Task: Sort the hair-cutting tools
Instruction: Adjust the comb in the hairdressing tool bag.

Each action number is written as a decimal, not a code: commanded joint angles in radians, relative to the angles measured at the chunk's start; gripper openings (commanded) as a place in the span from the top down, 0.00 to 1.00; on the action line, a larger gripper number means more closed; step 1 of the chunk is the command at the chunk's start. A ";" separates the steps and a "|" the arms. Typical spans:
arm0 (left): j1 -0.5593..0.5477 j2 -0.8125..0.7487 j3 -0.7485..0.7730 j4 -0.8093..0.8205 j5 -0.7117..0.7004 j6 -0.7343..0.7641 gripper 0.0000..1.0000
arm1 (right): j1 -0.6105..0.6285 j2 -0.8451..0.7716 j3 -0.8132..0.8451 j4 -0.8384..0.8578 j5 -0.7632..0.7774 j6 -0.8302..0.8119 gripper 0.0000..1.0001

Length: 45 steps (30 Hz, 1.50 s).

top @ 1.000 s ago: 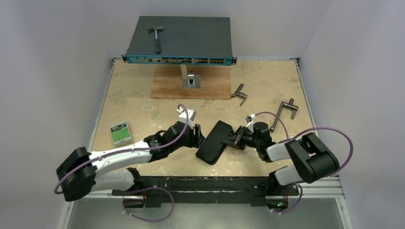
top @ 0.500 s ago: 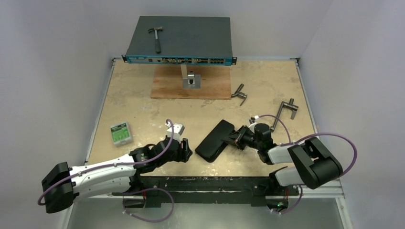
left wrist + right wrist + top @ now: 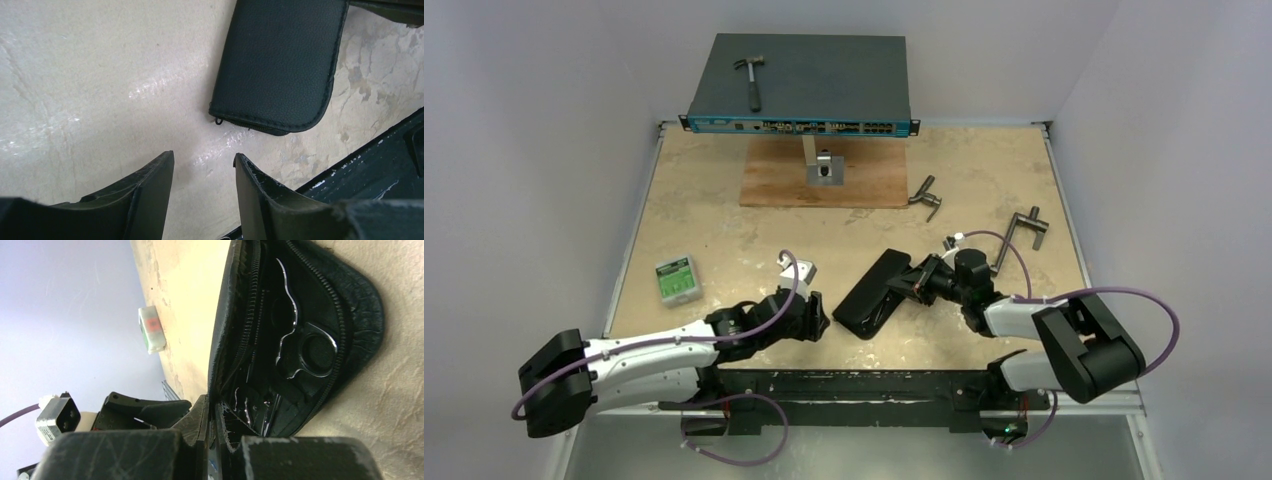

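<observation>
currently the black case [image 3: 874, 295] is pinched by its upper flap in the closed right gripper [image 3: 212, 410] and propped ajar; silver scissors [image 3: 305, 347] are seen tucked inside. the left gripper [image 3: 203, 156] is parted and empty just beside the case's near end. should the thin flap slip, the case could be snapped shut or dragged.

left gripper [image 3: 202, 159]: black fingers [image 3: 150, 195] spread apart, only bare tabletop in the gap, nothing held | black zip case [image 3: 280, 65]: lies flat beyond the fingertips, up and right, apart from them; zip pull [image 3: 218, 120] at its near-left corner | tabletop [image 3: 90, 85]: beige, marbled | dark rail [image 3: 370, 170]: lower right, along the table edge
</observation>
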 commanded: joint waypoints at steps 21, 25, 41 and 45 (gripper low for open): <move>-0.040 0.378 0.063 0.324 -0.025 -0.006 0.60 | 0.001 0.025 -0.049 0.014 0.030 -0.060 1.00; -0.039 0.395 0.062 0.333 -0.042 -0.011 0.70 | 0.000 0.023 -0.065 0.021 0.030 -0.058 1.00; -0.038 0.363 0.075 0.273 -0.134 0.054 1.00 | 0.001 -0.020 -0.087 -0.011 0.049 -0.072 1.00; -0.039 0.357 0.063 0.300 -0.120 0.063 1.00 | 0.001 -0.025 -0.091 -0.011 0.054 -0.070 1.00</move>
